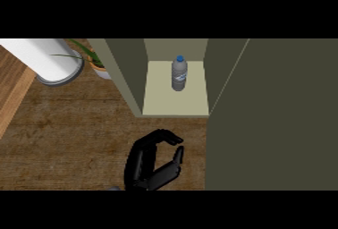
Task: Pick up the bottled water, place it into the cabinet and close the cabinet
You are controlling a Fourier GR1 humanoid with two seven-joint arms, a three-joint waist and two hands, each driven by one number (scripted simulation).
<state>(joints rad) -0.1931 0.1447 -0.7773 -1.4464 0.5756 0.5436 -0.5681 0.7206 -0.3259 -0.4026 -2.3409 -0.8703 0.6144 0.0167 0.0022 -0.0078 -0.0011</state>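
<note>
Standing upright on the cabinet's pale shelf [173, 103], the bottle [179, 74] is what we see first: blue cap up, a grey label round its middle, set toward the back and nothing touching it. The cabinet [125, 76] is open toward us, its olive side walls framing the shelf. To the right a broad dark panel [271, 116] fills the view down to the lower edge; we take it for the door, though its hinge side is hard to make out. Below the shelf, over the wooden counter [73, 134], one black hand [155, 163] shows, fingers bent inward, thumb apart, holding nothing. Its forearm is cut off below, so we cannot tell which hand it is. At upper left a white cylinder [46, 60] stands beside a potted plant [92, 60].
</note>
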